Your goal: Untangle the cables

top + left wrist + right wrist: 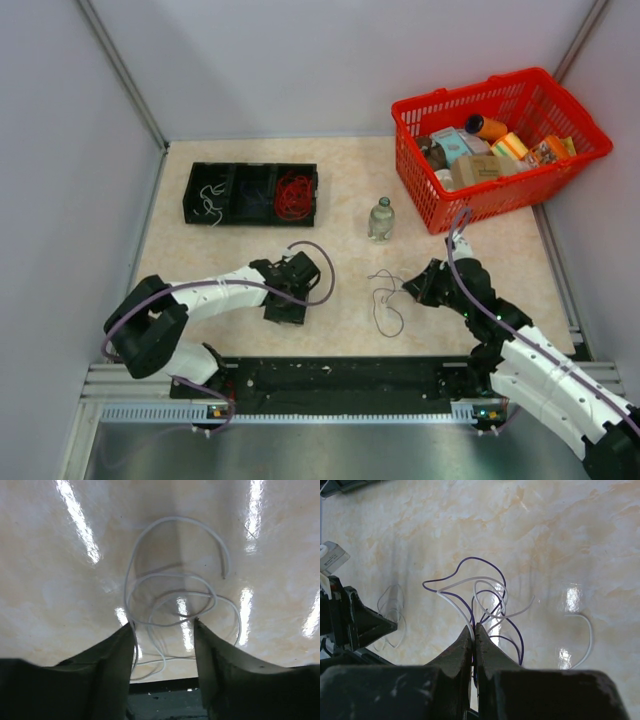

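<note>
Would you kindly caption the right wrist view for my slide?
Right gripper pinches tangled purple and white cables over the marbled table.

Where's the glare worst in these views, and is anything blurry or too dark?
Left wrist view: long bright glare streaks run across the table, and the open left gripper is nearly black. Right wrist view: only small glare patches at the right; the cables look sharp, the right gripper dark. Top external view: even light, no glare.
</note>
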Available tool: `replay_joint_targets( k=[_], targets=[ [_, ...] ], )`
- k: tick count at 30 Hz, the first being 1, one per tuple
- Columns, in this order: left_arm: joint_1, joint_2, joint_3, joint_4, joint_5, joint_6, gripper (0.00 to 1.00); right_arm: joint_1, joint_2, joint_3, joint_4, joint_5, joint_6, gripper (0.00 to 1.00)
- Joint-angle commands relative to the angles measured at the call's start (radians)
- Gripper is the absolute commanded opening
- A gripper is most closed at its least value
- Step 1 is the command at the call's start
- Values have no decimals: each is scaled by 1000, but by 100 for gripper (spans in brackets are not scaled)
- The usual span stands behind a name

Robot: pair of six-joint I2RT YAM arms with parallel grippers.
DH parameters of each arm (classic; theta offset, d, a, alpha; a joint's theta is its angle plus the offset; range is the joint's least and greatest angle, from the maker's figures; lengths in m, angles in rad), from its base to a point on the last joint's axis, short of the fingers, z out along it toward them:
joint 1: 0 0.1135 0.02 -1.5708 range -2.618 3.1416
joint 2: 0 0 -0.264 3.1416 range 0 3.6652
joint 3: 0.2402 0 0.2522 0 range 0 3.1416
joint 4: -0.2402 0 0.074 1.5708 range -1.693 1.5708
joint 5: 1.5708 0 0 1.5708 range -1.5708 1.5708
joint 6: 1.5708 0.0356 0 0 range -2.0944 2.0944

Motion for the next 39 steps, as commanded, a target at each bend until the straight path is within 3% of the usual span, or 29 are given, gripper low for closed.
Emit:
replay_joint_targets(
  k=[1,3,7,13,21,29,33,39],
  targets=[
    [-32,24,-52,46,23,-91,45,-6,12,16,35,5,-6,0],
    [-32,13,-46,40,2,-90,23,-6,8,16,33,5,-7,0],
    [-29,-21,22,-13,-113,-68,0,-5,-3,9,33,10,-4,0],
    [57,-137,124,-59,-264,-42,0,-6,-14,9,27,6,-4,0],
    [333,-269,324,28,-322,107,0,-5,0,22,27,10,-14,0],
    [617,-86,601,71,-391,168,0,-6,2,25,29,5,-20,0],
    [704,25,684,129,-465,196,0,-5,2,22,29,0,-26,0],
    [806,286,867,74,-293,165,0,-5,35,24,49,2,-32,0]
  ],
)
